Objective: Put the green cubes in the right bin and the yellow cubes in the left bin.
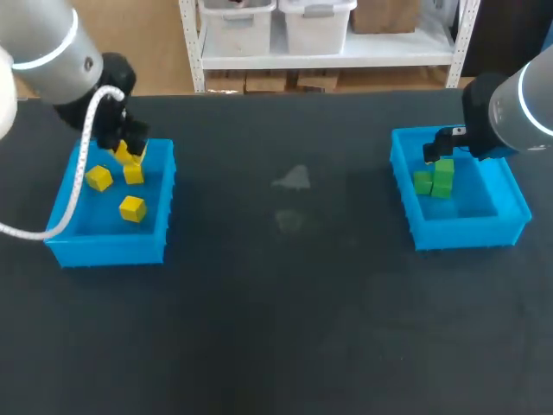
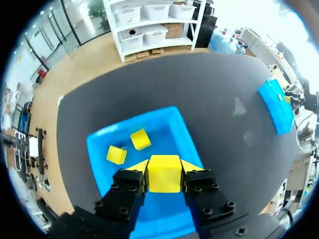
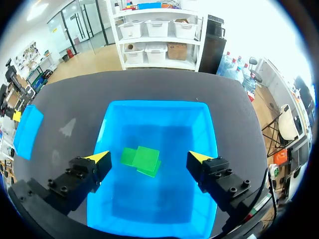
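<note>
One yellow cube [image 2: 163, 175] (bright, sharp-edged) clamped in left tool [image 2: 164, 167]; right tool [image 3: 148, 157] spread over green cubes [image 3: 141, 160].

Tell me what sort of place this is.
Probably a robotics lab bench set up for sorting trials: a dark table, a left bin holding yellow cubes, a right bin holding green cubes, the left gripper shut on a yellow cube, the right gripper open.

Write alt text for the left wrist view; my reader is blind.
The left jaws hold a yellow cube over the left bin, where two more yellow cubes lie apart; dark table surrounds the bin.
</note>
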You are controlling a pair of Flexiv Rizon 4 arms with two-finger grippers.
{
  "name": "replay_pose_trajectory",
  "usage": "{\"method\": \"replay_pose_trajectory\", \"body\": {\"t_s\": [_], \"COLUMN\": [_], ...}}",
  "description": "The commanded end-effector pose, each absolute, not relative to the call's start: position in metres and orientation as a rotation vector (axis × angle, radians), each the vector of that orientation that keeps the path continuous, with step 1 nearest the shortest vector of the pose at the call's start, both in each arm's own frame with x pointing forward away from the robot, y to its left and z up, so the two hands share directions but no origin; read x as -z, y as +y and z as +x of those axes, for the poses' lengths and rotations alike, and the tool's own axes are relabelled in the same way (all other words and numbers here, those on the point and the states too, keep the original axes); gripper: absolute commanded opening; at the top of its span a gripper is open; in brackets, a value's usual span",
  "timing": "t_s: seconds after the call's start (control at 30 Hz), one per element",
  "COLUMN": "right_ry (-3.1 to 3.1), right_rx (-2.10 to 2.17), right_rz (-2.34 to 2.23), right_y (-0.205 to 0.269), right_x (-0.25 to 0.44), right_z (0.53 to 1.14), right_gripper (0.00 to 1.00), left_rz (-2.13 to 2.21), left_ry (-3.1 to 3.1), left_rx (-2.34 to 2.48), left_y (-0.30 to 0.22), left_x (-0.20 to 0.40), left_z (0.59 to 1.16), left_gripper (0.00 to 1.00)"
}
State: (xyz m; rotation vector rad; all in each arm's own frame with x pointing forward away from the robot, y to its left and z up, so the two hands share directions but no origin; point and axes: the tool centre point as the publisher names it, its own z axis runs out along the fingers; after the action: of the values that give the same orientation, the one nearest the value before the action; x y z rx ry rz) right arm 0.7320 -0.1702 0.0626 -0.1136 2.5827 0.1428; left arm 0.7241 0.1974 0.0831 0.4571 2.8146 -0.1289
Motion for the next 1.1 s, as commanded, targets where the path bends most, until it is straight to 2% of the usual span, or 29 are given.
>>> {"method": "replay_pose_trajectory", "body": {"t_s": [0.03, 0.23, 0.27, 0.3, 0.37, 1.1], "right_ry": [2.577, 2.577, 2.577, 2.577, 2.577, 2.577], "right_rx": [-0.141, -0.141, -0.141, -0.141, -0.141, -0.141], "right_rz": [-0.112, -0.112, -0.112, -0.112, -0.112, -0.112], "right_y": [-0.170, -0.170, -0.170, -0.170, -0.170, -0.170], "right_x": [-0.062, -0.062, -0.062, -0.062, -0.062, -0.062], "right_z": [0.731, 0.731, 0.731, 0.731, 0.731, 0.731], "right_gripper": [1.00, 1.00, 1.00, 1.00, 1.00, 1.00], "left_rz": [0.411, 0.381, 0.378, 0.374, 0.375, 0.358], "left_ry": [2.778, 2.798, 2.797, 2.792, 2.790, 2.751], "left_rx": [0.151, 0.141, 0.144, 0.145, 0.147, 0.208], "left_y": [0.208, 0.215, 0.215, 0.216, 0.215, 0.208], "left_x": [-0.068, -0.060, -0.060, -0.060, -0.063, -0.073], "left_z": [0.717, 0.715, 0.716, 0.717, 0.718, 0.721], "left_gripper": [0.00, 0.00, 0.07, 0.30, 1.00, 1.00]}}
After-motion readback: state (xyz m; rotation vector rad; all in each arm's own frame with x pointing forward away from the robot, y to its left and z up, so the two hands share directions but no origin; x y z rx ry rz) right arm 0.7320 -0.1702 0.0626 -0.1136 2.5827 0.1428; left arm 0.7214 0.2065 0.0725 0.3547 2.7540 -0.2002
